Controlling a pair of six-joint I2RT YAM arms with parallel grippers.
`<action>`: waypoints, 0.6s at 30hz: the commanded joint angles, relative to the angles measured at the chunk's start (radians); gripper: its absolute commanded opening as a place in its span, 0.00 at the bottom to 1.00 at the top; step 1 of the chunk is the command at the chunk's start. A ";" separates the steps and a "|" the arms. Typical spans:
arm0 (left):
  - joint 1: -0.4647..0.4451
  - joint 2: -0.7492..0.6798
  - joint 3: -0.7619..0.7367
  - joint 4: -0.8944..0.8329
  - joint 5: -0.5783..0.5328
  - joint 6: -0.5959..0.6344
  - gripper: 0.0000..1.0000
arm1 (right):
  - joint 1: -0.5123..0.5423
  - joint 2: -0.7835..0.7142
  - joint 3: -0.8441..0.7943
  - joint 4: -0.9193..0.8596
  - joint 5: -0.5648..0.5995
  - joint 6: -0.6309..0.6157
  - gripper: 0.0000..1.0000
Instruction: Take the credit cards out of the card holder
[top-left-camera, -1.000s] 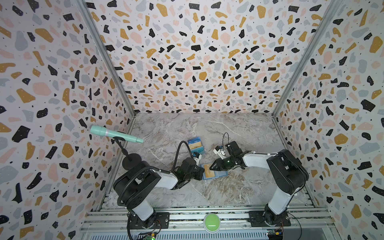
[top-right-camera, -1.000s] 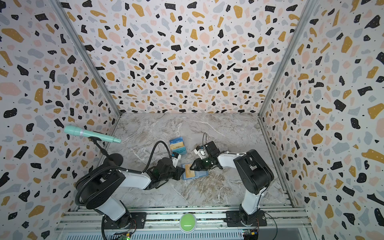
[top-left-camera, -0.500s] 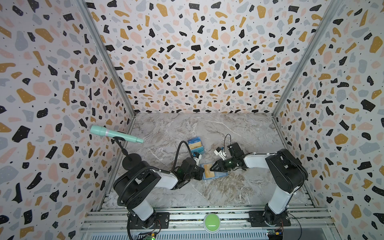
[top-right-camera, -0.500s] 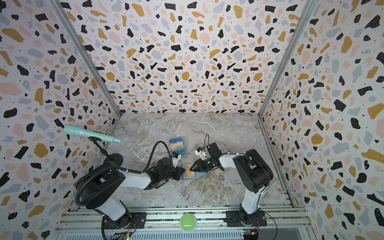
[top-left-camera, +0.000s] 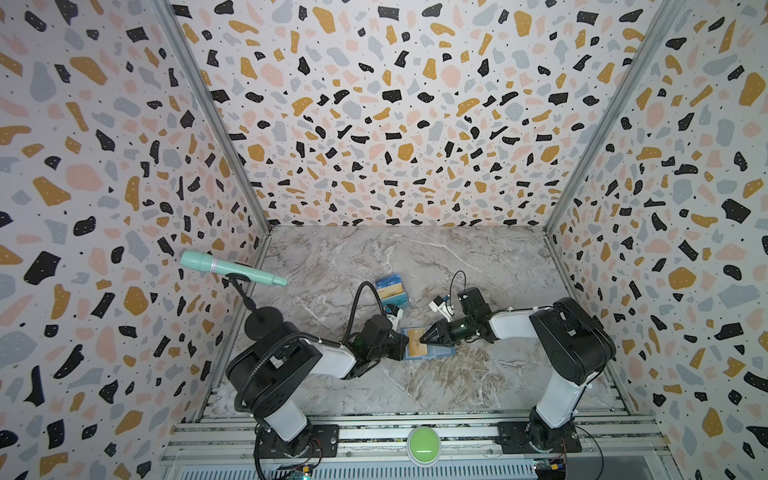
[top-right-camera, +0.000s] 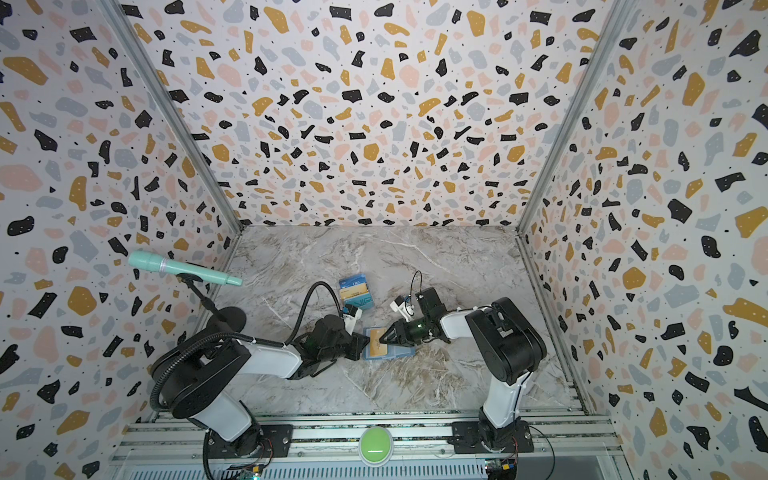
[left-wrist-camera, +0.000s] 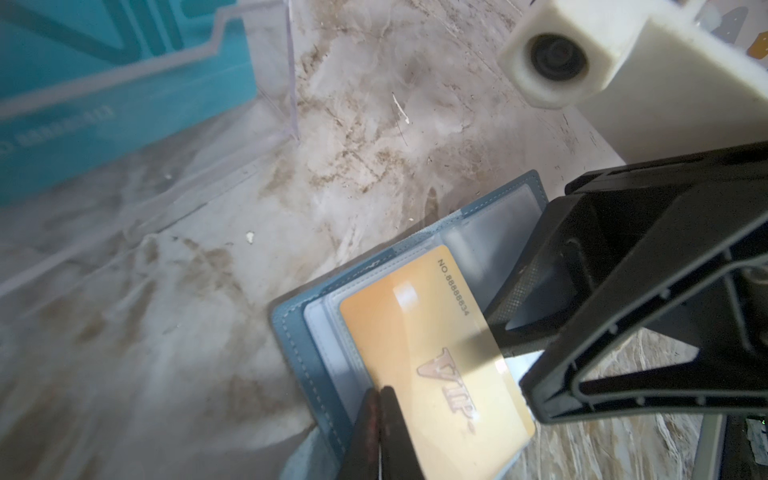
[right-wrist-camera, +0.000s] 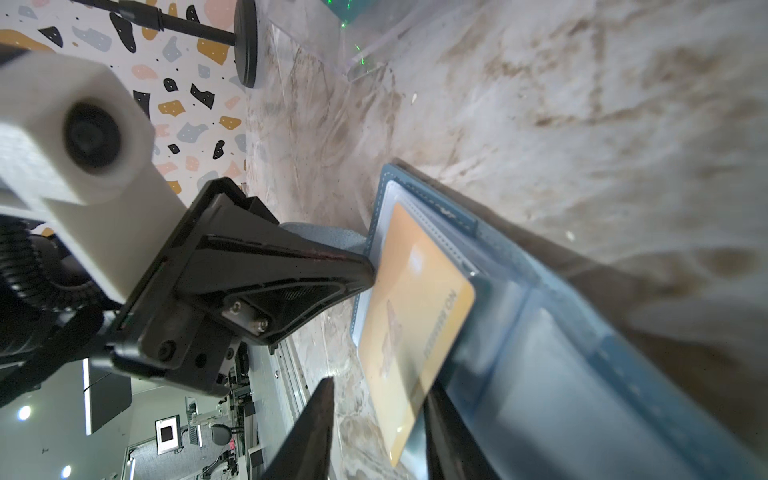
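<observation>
Two claws (left-wrist-camera: 376, 432) (right-wrist-camera: 378, 428) at card holder (left-wrist-camera: 299, 332), gold card (left-wrist-camera: 436, 365).

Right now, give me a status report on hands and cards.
Left hand shut on holder edge. Right hand open, straddling gold card, card partly out of sleeve. Nothing in the way.

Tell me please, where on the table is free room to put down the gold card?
Bare marble lies between the card holder and the front rail, and across the back, behind the acrylic stand. The middle is crowded: the left gripper and right gripper meet over the holder around the gold card, with the stand just behind.
</observation>
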 joint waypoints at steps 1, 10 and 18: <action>0.002 0.008 -0.031 -0.093 0.001 0.002 0.07 | 0.003 0.009 -0.006 0.078 -0.042 0.040 0.36; 0.003 0.000 -0.033 -0.101 0.000 0.000 0.07 | 0.011 0.052 -0.009 0.091 -0.028 0.056 0.36; 0.002 0.000 -0.033 -0.099 0.002 0.003 0.07 | 0.028 0.082 0.023 0.068 -0.055 0.035 0.36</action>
